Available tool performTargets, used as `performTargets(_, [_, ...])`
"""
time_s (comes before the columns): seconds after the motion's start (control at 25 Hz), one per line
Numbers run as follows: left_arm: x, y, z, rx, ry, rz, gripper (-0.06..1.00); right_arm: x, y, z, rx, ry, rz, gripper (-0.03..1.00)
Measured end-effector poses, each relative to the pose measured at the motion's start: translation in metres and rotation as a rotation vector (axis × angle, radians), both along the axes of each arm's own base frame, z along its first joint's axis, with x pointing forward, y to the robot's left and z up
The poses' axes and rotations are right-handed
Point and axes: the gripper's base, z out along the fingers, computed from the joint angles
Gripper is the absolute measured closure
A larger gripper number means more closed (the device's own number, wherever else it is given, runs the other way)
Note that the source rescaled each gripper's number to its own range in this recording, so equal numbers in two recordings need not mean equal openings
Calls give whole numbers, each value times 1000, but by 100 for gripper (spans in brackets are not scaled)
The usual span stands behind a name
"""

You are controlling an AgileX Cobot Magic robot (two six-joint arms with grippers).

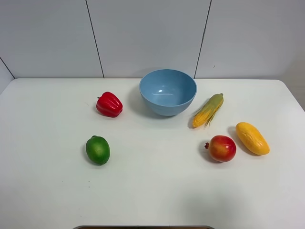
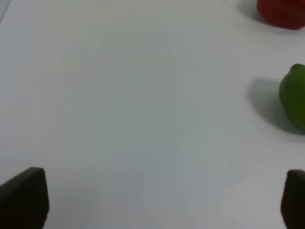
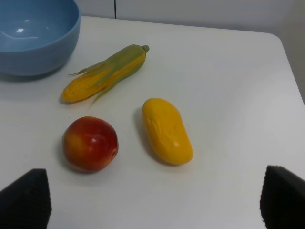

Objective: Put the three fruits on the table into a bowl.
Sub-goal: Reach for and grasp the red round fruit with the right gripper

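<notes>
The green fruit (image 1: 97, 150) lies nearest in the high view, on the bench (image 1: 152, 200) to the left of the bowl (image 1: 167, 91) and well in front of it; the red pepper (image 1: 109, 105) sits between the two, closer to the bowl; the pomegranate (image 1: 221, 148) and the mango (image 1: 252, 138) lie just beside each other to the right of the bowl and in front of it, with the corn cob (image 1: 208, 110) between them and the bowl; the bowl holds nothing, and neither arm shows here.

In the left wrist view the left gripper (image 2: 157, 200) stands wide apart over bare bench, holding nothing; the green fruit (image 2: 293, 95) lies ahead of it and off to one side, outside the gap, with the red pepper (image 2: 283, 12) beyond; this arm looks the nearer one for that fruit, but it would need to shift sideways first.

In the right wrist view the right gripper (image 3: 153, 200) is apart and empty; the pomegranate (image 3: 90, 143) and the mango (image 3: 167, 131) both lie ahead within its span, short of the bowl (image 3: 35, 40); the mango's long axis runs away from the gripper, slightly slanted, so its narrow width faces the gap.
</notes>
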Motion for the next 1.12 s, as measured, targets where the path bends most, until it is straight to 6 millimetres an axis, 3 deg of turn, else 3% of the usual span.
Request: performTargets(1.12, [0, 0, 0, 0, 0, 0, -6, 0, 0, 1, 2, -5, 0, 29])
